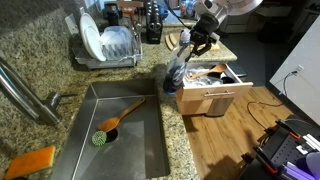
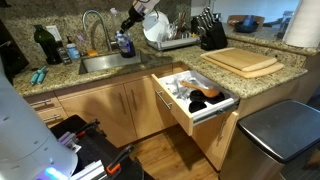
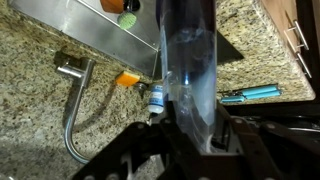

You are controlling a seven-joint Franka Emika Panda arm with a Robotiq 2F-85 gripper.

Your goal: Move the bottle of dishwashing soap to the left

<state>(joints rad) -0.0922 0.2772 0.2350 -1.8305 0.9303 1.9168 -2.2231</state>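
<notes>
- An exterior view sits high over the counter, near, looking down into the sink point(image 1: 140, 150).
- An exterior view stands farther back, facing the cabinet fronts point(image 2: 100, 105).
- These 2 share sink, rack point(image 1: 80, 55) and drawer point(image 1: 215, 100).
- The wrist view looks down, across the sink from the faucet point(image 3: 72, 68).

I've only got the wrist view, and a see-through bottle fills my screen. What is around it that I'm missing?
Observer: Right beside the bottle of dishwashing soap, which the gripper grasps, a drawer stands open under the counter.
Operator: Any dishes about?
Observer: Yes, a dish rack with white plates stands on the counter just past one end of the sink.
Operator: And further along?
Observer: A wooden cutting board lies on the counter, on the far side of the drawer from the sink.
</notes>
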